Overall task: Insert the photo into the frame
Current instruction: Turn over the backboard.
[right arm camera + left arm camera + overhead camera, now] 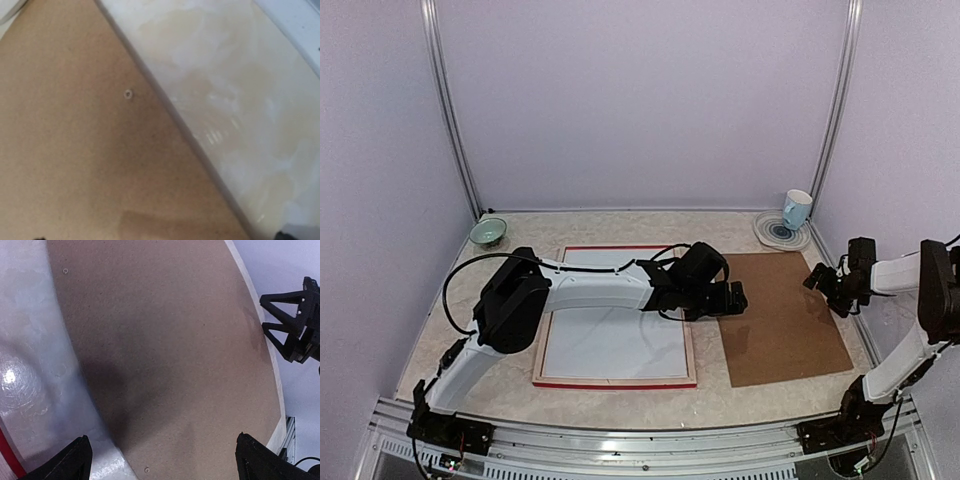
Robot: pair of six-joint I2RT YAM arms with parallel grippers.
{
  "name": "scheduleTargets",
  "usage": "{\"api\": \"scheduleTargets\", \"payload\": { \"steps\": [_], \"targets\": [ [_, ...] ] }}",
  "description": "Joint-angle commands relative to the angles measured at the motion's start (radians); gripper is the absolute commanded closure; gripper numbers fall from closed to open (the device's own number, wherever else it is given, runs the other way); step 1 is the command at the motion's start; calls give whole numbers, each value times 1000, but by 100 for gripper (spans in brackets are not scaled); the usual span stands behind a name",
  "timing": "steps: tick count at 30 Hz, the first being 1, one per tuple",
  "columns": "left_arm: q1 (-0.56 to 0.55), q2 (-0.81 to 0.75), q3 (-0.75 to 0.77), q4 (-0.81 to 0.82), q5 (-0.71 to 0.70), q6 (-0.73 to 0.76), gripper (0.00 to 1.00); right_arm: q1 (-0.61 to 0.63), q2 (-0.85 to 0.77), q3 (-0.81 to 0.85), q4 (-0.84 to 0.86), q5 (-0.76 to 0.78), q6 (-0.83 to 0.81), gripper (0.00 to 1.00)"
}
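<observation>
The frame (610,383) lies flat just toward 9 o'clock of the table's centre, its thin red rim showing round a pale wood border, so I judge it to be back up. A white sheet (610,345) fills its opening. The views do not tell whether this is the photo's plain back or a card mat, and no printed picture shows anywhere. Just beside the frame at 3 o'clock lies a brown backing board (785,325), flat and apart from it, most likely set aside so that the opening is reachable. The left arm stretches across the frame, and the left fingers (70,462) hang spread wide over the board near its 9 o'clock edge, released and grasping nothing. The right fingers (817,278) hover at the board's 3 o'clock edge, likewise released and empty, facing the left ones. This suggests the two arms mean to handle the board from both sides. The table (620,225) is a pale marbled slab, smooth and slightly glossy, so a thin flat board probably offers little to pinch. At 10 o'clock sits a small green bowl (488,232). At 1 o'clock a white-and-blue cup (797,208) stands on a patterned plate (770,236), right by the board's far edge. Lilac walls close three sides, with aluminium posts (445,100) in the far corners.
</observation>
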Motion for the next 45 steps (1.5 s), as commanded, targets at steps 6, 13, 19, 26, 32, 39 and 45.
{"api": "scheduleTargets", "payload": {
  "steps": [6, 13, 19, 26, 32, 39, 45],
  "targets": [
    [-1, 60, 35, -27, -15, -25, 1, -4, -12, -49, 10, -65, 8, 1],
    [-1, 82, 46, -18, 4, -58, 1, 14, -14, -78, 46, -125, 7, 1],
    [-2, 94, 46, -18, 14, -70, 1, 32, -3, -86, 47, -146, 0, 1],
    [4, 64, -21, 66, 28, -91, 1, 40, 12, -87, 47, -169, -3, 1],
    [13, 1, -100, 159, 43, -96, 1, 39, -5, -96, 79, -233, 8, 1],
    [9, 28, -88, 150, 77, -111, 1, 40, -152, -56, 59, -329, 29, 1],
    [9, 31, -88, 154, 81, -108, 1, 39, -264, -3, 29, -425, 56, 1]
  ]
}}
